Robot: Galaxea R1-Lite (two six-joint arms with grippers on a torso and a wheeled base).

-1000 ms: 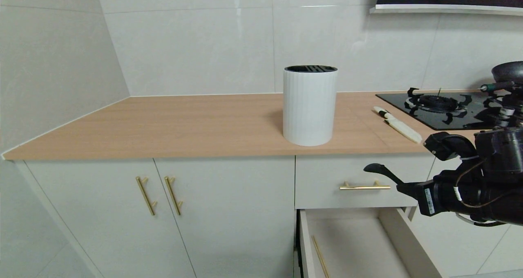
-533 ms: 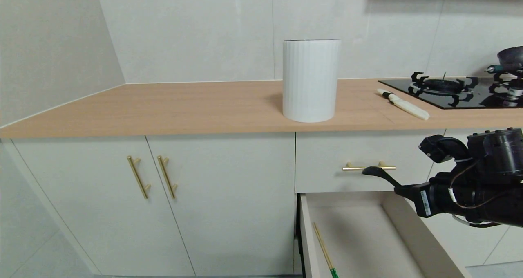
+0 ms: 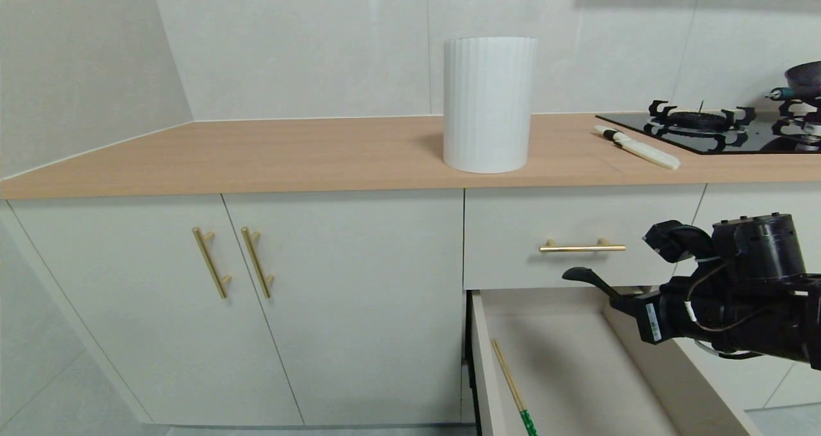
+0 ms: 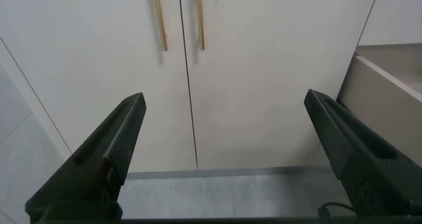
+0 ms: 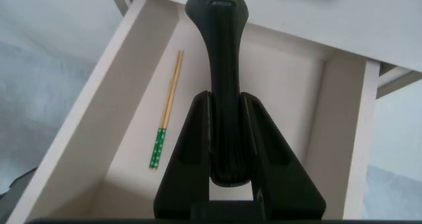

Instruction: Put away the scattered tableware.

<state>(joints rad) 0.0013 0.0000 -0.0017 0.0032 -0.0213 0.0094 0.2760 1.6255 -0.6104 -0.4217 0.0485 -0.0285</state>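
My right gripper (image 3: 632, 308) hangs over the open drawer (image 3: 667, 385), shut on a black utensil (image 3: 585, 277) that sticks out ahead of it. In the right wrist view the black utensil (image 5: 221, 66) runs between the fingers of the right gripper (image 5: 227, 141), above the drawer's inside. A pair of wooden chopsticks with green ends (image 3: 512, 386) lies along the drawer's left wall, chopsticks (image 5: 166, 112). A white-handled knife (image 3: 636, 147) lies on the wooden counter (image 3: 288, 154). My left gripper (image 4: 224, 151) is open, low down, facing the cabinet doors (image 4: 250, 85).
A tall white ribbed holder (image 3: 489, 104) stands on the counter above the drawers. A black gas hob (image 3: 705, 127) with a pan (image 3: 805, 77) is at the right. The upper drawer (image 3: 580, 237) is closed, with a gold handle (image 3: 582, 248).
The head view has shifted, the counter now sitting higher in the picture. My right gripper with the black utensil has hardly moved, over the open drawer.
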